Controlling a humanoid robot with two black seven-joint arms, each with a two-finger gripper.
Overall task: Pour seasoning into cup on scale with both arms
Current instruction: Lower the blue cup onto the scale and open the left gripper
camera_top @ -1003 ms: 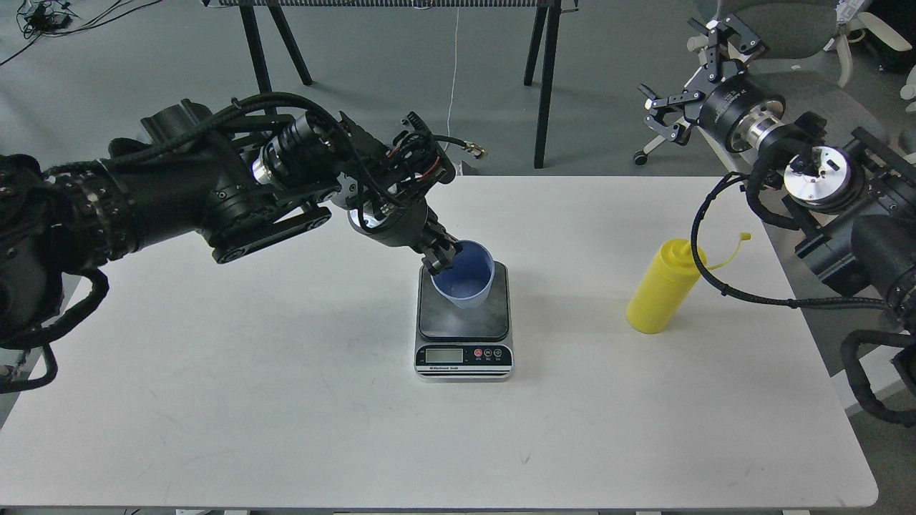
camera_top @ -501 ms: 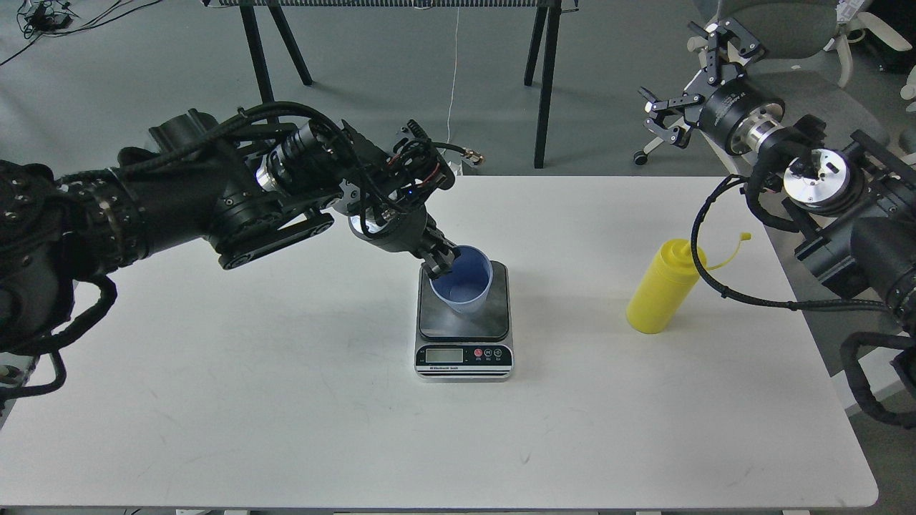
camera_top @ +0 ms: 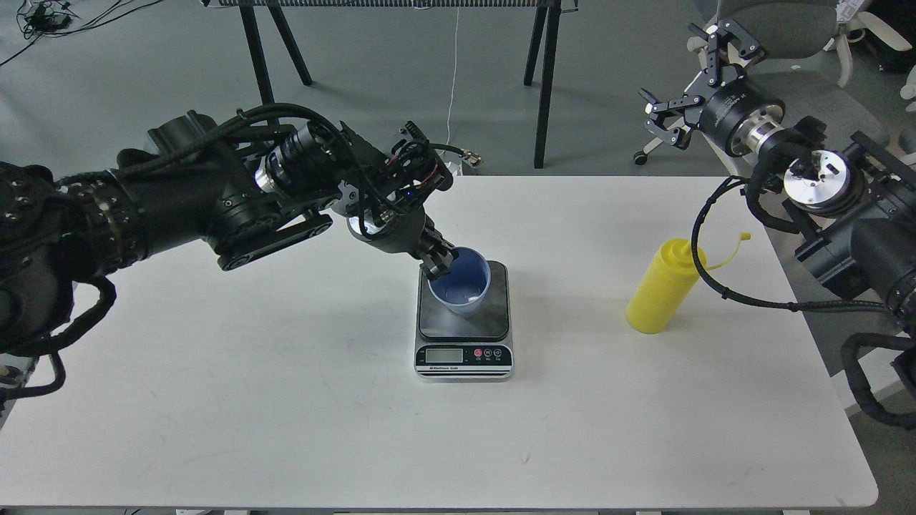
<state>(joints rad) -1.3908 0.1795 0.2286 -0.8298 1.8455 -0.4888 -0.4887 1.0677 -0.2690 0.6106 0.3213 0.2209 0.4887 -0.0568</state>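
Note:
The light blue cup (camera_top: 461, 286) stands on the dark platform of the scale (camera_top: 464, 325) at the middle of the table. My left gripper (camera_top: 438, 264) is shut on the cup's left rim. The yellow seasoning bottle (camera_top: 662, 287) stands upright on the table to the right of the scale, its tethered cap hanging open to the right. My right gripper (camera_top: 693, 84) is open and empty, raised high beyond the table's far right corner, well above and behind the bottle.
The white table (camera_top: 286, 400) has its front edge near the bottom of the view. Black stand legs (camera_top: 544, 79) and a grey chair (camera_top: 787, 28) stand on the floor behind the table. A black cable of the right arm loops in front of the bottle's top.
My left gripper has shifted the cup only very slightly. The right gripper has barely moved.

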